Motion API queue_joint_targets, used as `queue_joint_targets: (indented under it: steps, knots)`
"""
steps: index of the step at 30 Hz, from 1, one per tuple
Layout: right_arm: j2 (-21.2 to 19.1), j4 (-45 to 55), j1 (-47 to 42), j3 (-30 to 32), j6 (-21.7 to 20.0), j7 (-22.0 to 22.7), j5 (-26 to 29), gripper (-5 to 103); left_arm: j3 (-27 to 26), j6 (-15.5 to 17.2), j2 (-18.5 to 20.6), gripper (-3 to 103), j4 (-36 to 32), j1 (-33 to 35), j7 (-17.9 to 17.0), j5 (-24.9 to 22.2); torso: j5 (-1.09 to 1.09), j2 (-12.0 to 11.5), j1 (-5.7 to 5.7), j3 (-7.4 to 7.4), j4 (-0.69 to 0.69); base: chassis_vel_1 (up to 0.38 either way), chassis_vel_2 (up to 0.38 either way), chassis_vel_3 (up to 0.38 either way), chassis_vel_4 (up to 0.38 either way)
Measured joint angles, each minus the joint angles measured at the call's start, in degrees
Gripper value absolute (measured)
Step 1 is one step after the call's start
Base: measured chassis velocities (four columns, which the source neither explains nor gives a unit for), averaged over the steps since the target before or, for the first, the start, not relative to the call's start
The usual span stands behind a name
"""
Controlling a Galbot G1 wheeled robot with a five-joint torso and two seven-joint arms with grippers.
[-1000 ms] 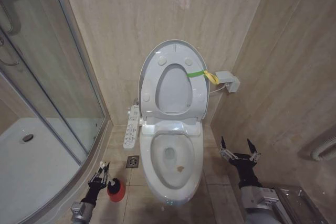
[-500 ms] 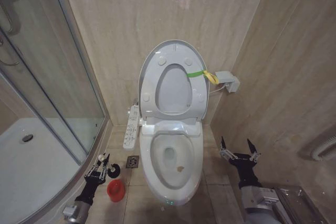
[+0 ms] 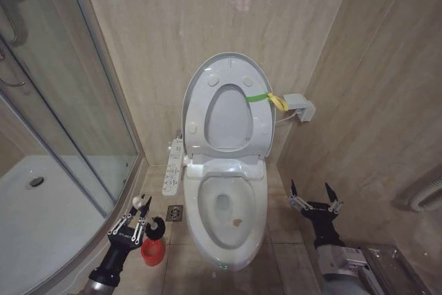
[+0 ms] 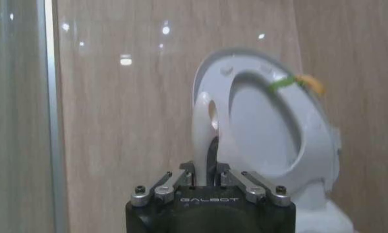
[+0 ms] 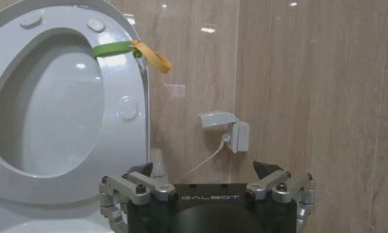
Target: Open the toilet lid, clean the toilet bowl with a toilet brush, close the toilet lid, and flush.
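Our left gripper (image 3: pixel 140 213) hangs low on the floor side of the toilet bowl (image 3: pixel 226 220), its fingers closed on the white handle of the toilet brush (image 3: pixel 153 226); the dark bristle head sits just above the red cup holder (image 3: pixel 152 252) on the tiles. In the left wrist view the handle (image 4: pixel 205 141) rises between our pinched fingers. Our right gripper (image 3: pixel 315 196) waits on the other side of the bowl, near the right wall, jaws spread wide and empty. Beyond both, the bowl lies open with a brown spot on its inner slope. Farther back the toilet lid (image 3: pixel 226 106) stands upright against the tiled wall, a green-and-yellow strap (image 3: pixel 268 98) at its right edge.
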Motion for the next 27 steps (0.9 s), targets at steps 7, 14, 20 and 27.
queue_joint_targets:
  steps: [7, 14, 20, 27]
  knots:
    - [0.0, 0.0, 0.0, 0.0, 0.0, 0.0, 0.0, 100, 0.3, 2.0, 1.5, 19, -6.4, 0.4, 0.2, -2.4, 0.00, 0.0, 0.01, 0.00, 0.00, 0.000, 0.000, 0.000, 0.000]
    - [0.0, 0.0, 0.0, 0.0, 0.0, 0.0, 0.0, 100, -0.1, 4.9, 8.7, 19, -6.1, -5.7, 0.4, -11.0, 0.00, 0.0, 0.01, 0.00, -0.01, 0.000, 0.000, 0.000, 0.000]
    - [0.0, 0.0, 0.0, 0.0, 0.0, 0.0, 0.0, 100, 1.3, 5.4, 14.0, 19, -0.7, -12.9, 0.5, -14.6, -0.01, 0.0, 0.01, 0.01, -0.02, 0.000, 0.000, 0.000, 0.000]
    - [0.0, 0.0, 0.0, 0.0, 0.0, 0.0, 0.0, 100, 8.8, 5.8, 18.8, 19, 5.5, -22.3, 1.4, -19.9, -0.01, 0.0, 0.01, 0.01, 0.00, 0.000, 0.000, 0.000, 0.000]
